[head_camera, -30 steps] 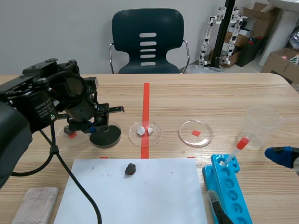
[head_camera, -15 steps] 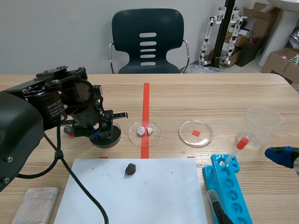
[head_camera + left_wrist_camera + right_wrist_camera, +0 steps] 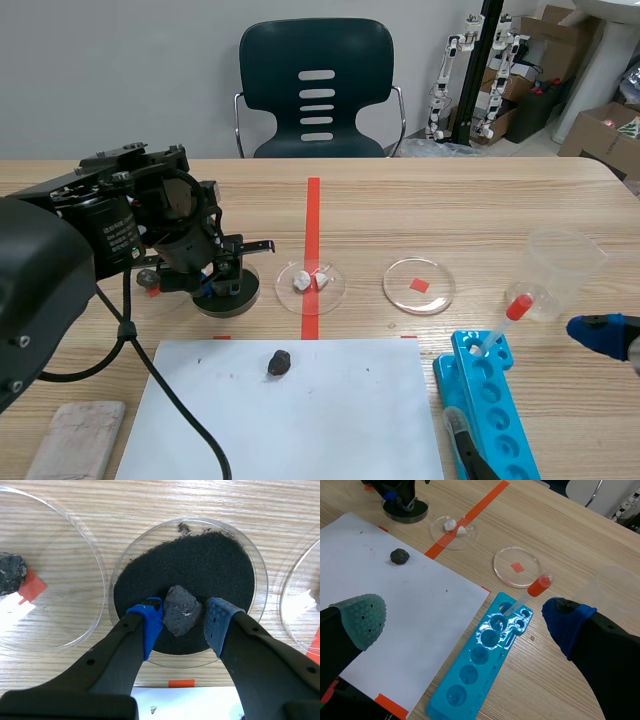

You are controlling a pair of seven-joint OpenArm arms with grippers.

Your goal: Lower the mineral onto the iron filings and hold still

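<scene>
Left wrist view looks straight down on the job: the left end effector (image 3: 184,617) is closed on the mineral (image 3: 182,611), one blue pad (image 3: 150,625) against each flank of the stone. It hangs over the near part of the iron filings (image 3: 205,565), a black bed that fills most of a clear shallow dish (image 3: 262,582). From this angle I can't be sure whether the underside of the stone rests on the filings or sits just above them.

The mineral looks like a hard, rigid lump, dark grey and angular, probably dense for its bulk. Its faces are uneven, so the soft pads bear on sloping facets, and I'd judge a twist or a slip more likely than any crushing. The two broad opposite sides, where the pads are now, seem the sensible hold. The filings are loose and will shift under pressure. The thin dish looks light enough to slide on the table (image 3: 400,210) if nudged sideways.

Off to the other side, the right end effector (image 3: 465,617) is spread wide with nothing in it, near the blue well tray (image 3: 485,665).
</scene>
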